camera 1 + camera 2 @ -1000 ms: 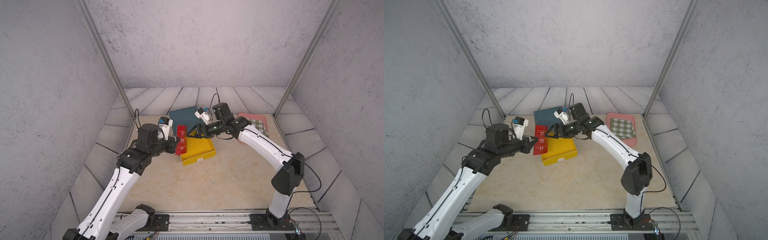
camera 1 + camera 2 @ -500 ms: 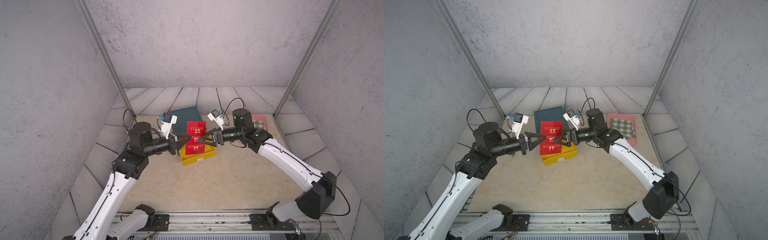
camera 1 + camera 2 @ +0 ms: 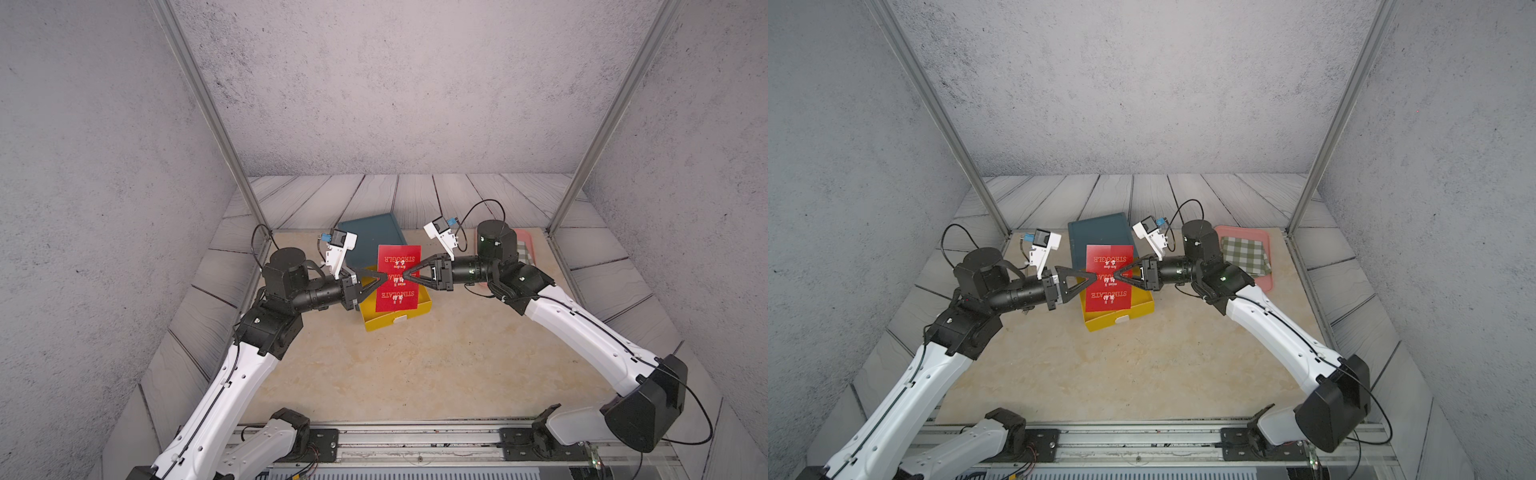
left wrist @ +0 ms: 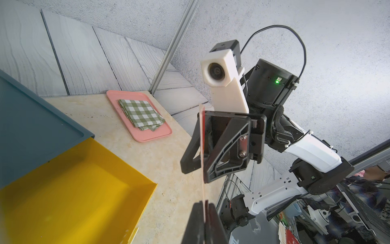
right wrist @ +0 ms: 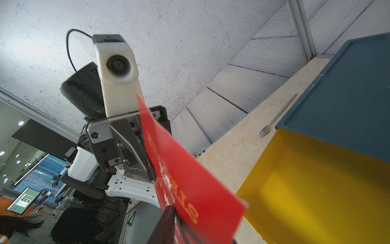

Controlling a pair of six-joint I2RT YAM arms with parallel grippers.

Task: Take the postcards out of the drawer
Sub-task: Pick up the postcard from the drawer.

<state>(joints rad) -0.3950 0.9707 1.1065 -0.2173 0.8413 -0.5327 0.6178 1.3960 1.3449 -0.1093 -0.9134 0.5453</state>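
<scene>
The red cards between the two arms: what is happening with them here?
The left gripper holds the red postcards by one edge and the right gripper is closing on the opposite edge, in the air above the open yellow drawer. It looks like a handover between arms. The drawer part that the wrist views show holds nothing.

Now the right fingers [image 3: 419, 266] closing on the postcards [image 3: 397, 297], previously apart.

2 top views overlook everything; 2 close wrist views share postcards [image 5: 190, 179].
</scene>
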